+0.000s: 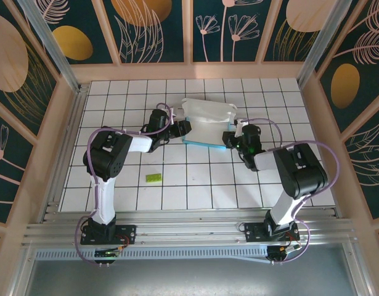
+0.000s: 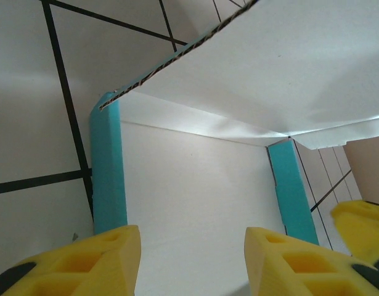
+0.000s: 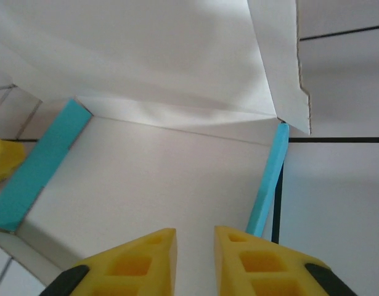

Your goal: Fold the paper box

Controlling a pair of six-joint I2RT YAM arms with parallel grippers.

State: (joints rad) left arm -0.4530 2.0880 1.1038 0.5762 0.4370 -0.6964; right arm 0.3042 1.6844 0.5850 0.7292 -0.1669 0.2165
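Lying between claws point(image 1: 184, 127) point(image 1: 228, 137): paper box point(image 1: 205, 121)

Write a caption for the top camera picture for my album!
Two robot arms reach a half-folded paper box on the tiled table, left gripper and right gripper at its opposite sides.

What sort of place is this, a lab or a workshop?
Probably a lab robot cell: a gridded table walled by leaf-patterned panels, with a left arm and right arm bolted to a rail at its near edge.
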